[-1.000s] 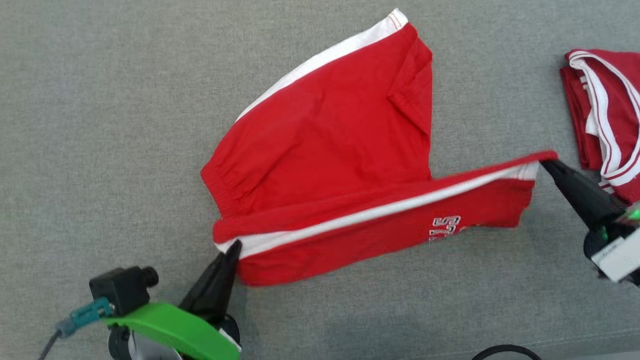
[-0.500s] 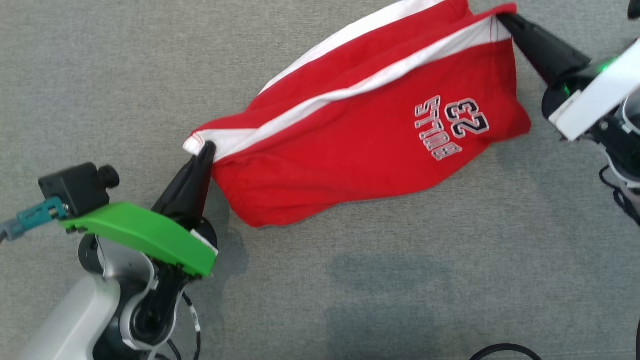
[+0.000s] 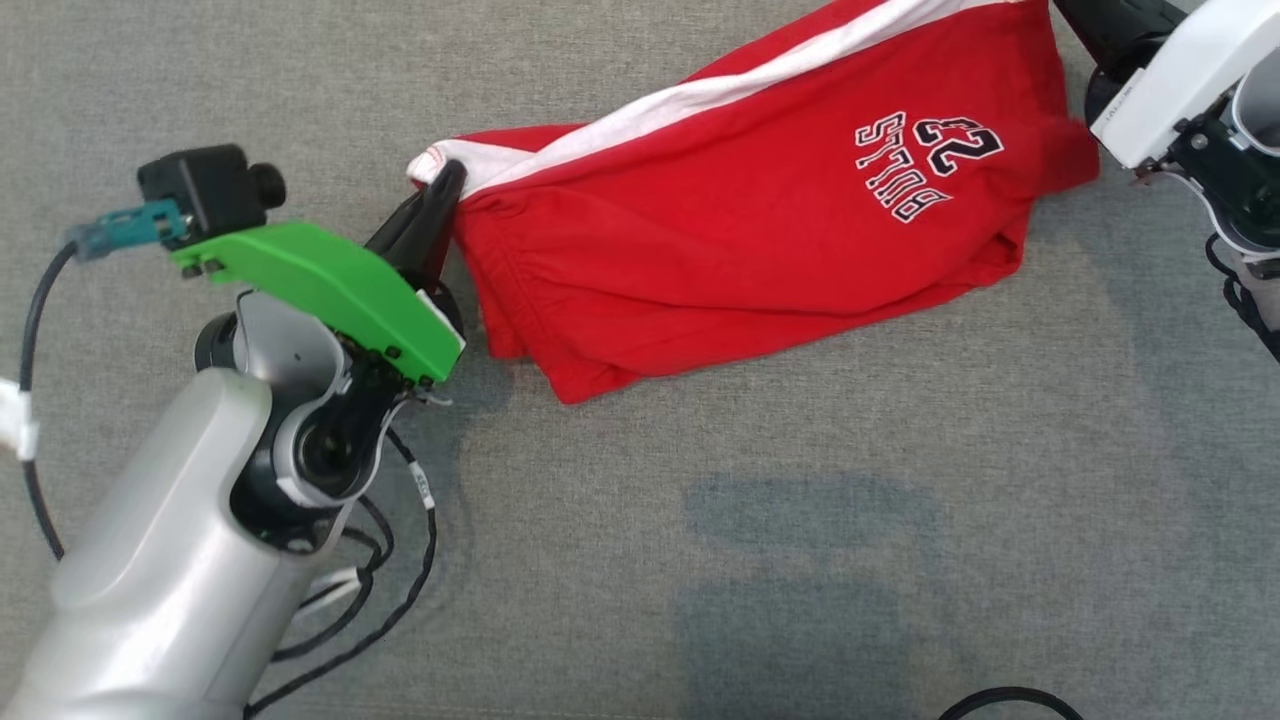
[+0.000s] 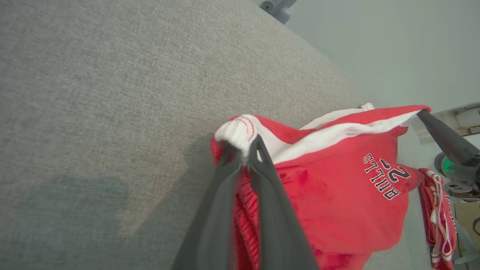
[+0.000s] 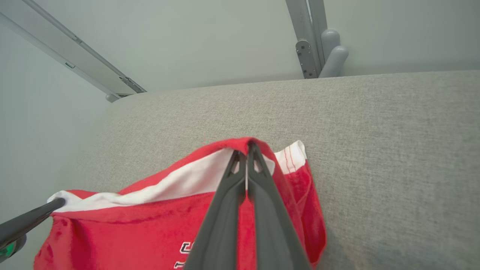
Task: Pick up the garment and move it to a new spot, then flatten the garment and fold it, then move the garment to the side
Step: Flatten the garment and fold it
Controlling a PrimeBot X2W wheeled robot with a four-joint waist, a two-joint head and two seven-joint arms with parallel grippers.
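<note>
The garment [image 3: 760, 240] is a pair of red shorts with a white side stripe and a black-and-white print. It hangs stretched between my two grippers above the grey surface. My left gripper [image 3: 447, 185] is shut on its white corner, and the left wrist view shows the gripper [image 4: 245, 144] pinching that corner [image 4: 236, 129]. My right gripper [image 5: 247, 148] is shut on the opposite end of the striped edge, and its dark fingers [image 3: 1105, 25] reach in from the top right of the head view. The garment's printed face [image 4: 384, 182] is turned toward me.
The grey padded surface [image 3: 800, 520] spreads all around. A second red-and-white garment [image 4: 437, 217] lies bunched beyond the right gripper. Loose cables [image 3: 400, 560] hang by my left arm. A grey metal post [image 5: 317, 37] stands past the surface's far edge.
Both grippers have carried the held striped edge away from me. The garment has turned over to show its print. The head view has shifted too.
</note>
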